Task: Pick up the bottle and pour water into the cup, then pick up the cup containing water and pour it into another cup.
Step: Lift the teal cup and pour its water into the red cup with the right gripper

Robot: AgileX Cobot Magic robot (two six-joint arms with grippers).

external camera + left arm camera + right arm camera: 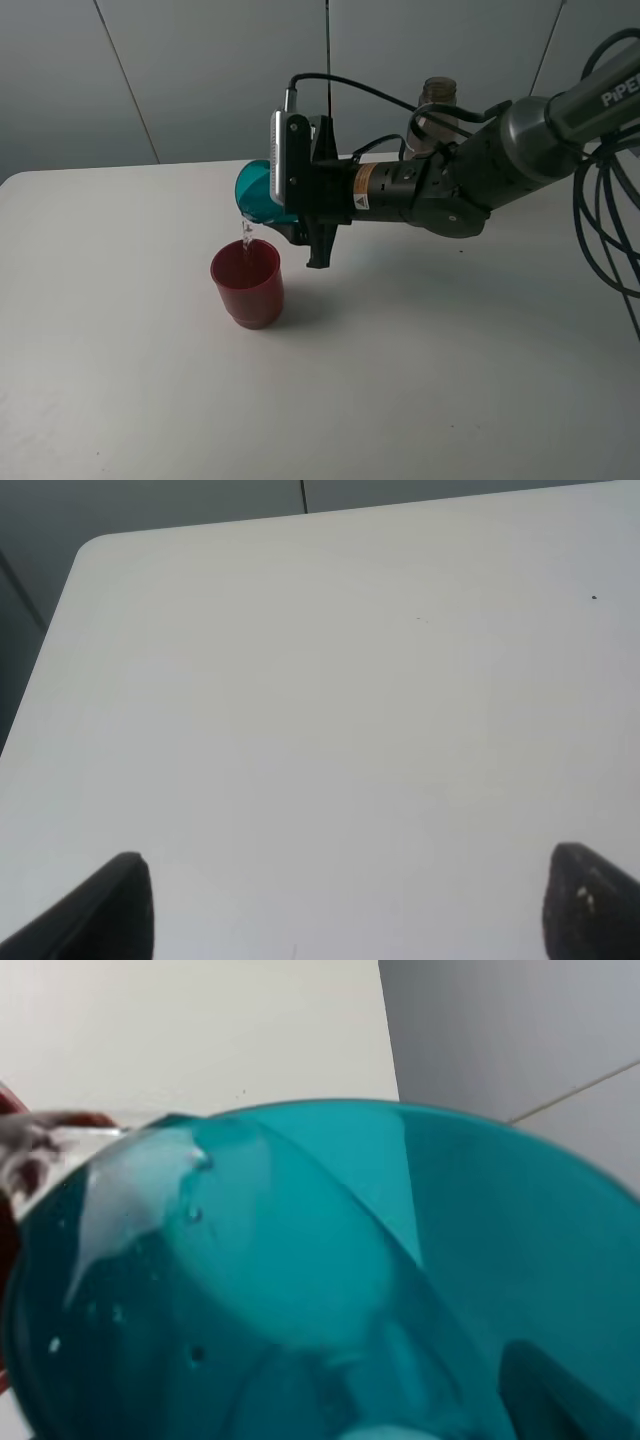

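My right gripper (303, 192) is shut on the teal cup (258, 192), which lies tipped on its side above the red cup (250, 288). A thin stream of water (246, 236) falls from the teal rim into the red cup, which stands upright on the white table (120, 350). The right wrist view is filled by the tilted teal cup (330, 1280) with water running toward its lip. The bottle (437, 93) stands behind the right arm, only its neck and shoulder showing. My left gripper (345, 910) hangs open over bare tabletop, holding nothing.
Black cables (610, 230) loop down at the right side of the table. The table's rounded far-left corner (95, 548) shows in the left wrist view, with a dark wall beyond it.
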